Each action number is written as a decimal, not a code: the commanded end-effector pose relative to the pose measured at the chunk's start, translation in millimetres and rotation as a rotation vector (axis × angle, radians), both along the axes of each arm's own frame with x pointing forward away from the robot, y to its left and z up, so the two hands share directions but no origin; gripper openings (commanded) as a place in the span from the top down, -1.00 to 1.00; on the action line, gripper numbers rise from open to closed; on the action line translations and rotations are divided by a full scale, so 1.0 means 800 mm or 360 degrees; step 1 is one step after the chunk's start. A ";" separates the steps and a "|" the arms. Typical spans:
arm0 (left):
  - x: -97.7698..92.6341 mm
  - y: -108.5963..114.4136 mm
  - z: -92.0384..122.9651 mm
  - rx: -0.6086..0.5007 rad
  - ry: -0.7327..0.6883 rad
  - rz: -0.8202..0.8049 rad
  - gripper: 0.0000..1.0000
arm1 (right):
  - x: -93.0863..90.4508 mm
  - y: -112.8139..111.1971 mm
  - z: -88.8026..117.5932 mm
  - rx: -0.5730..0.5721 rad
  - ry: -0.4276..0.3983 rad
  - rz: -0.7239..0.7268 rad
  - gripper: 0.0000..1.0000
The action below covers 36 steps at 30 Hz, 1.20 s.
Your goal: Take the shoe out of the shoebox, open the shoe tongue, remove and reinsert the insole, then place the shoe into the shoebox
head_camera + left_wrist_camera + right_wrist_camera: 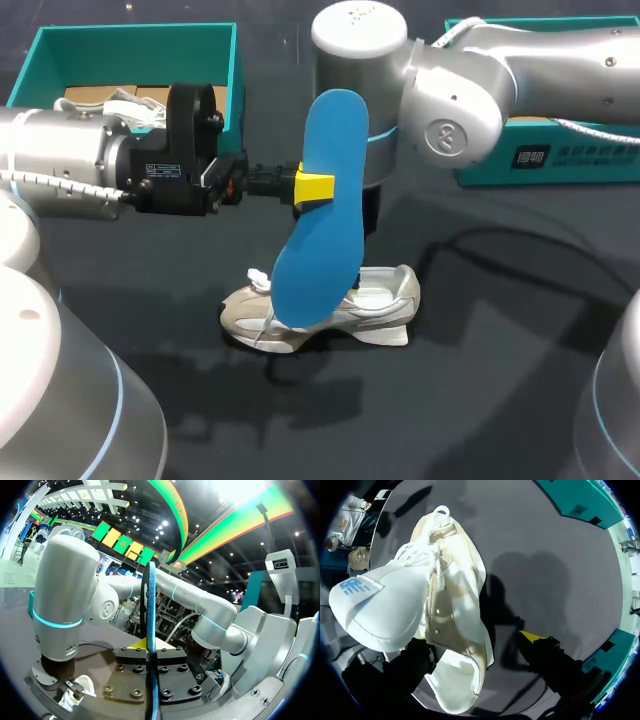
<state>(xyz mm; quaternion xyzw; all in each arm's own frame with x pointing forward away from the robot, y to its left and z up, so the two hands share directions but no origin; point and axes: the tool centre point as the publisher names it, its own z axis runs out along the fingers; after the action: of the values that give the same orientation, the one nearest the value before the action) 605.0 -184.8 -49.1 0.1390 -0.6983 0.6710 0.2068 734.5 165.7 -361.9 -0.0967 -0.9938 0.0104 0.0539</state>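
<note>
A blue insole stands upright in the air above the shoe, my left gripper shut on its edge at mid-length. In the left wrist view the insole shows edge-on between the yellow fingertips. The white and beige shoe rests on its sole on the dark table, toe to the left. Seen from the right wrist, the shoe has its white tongue folded out. My right gripper is open over the heel, and one yellow fingertip stands clear of the shoe's side. The other finger is hidden beside the tongue.
A teal shoebox with paper inside stands at the back left. A second teal box sits at the back right, under my right arm. Bare dark tabletop lies in front of and to the right of the shoe.
</note>
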 end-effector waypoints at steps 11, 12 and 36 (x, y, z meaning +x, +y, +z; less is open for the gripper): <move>-0.001 -0.001 -0.001 -0.0003 0.0000 0.0003 1.00 | 0.004 0.003 -0.024 -0.0002 0.0064 0.0045 1.00; -0.001 -0.001 -0.001 -0.0003 0.0000 0.0003 1.00 | 0.004 0.003 -0.024 -0.0003 0.0065 0.0050 1.00; -0.001 -0.001 -0.001 -0.0003 0.0000 0.0003 1.00 | -0.034 -0.012 0.032 0.0004 0.0101 -0.0482 1.00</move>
<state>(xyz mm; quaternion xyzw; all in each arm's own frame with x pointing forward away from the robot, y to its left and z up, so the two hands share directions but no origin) 605.0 -184.8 -49.1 0.1390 -0.6983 0.6710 0.2068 718.9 169.0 -349.5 -0.1743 -0.9787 0.0272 0.1045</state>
